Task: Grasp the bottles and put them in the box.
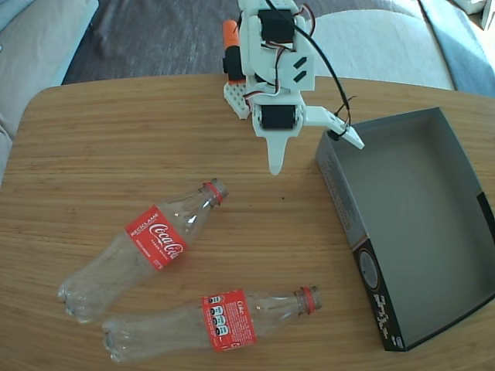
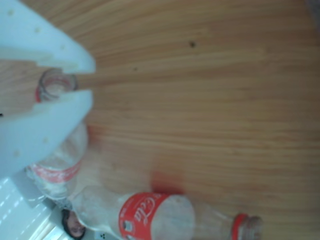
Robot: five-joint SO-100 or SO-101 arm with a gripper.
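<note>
Fixed view: jaws shut, holding nothing, beside the box (image 1: pixel 433 224).
Both bottles (image 1: pixel 143 247) await; next, reach down.

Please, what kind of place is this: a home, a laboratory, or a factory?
Most likely a home living room. The wooden table with rounded corners looks like household furniture, a pale cushioned sofa stands behind it, and the things on it are everyday ones: two Coca-Cola bottles and a cardboard box.
</note>
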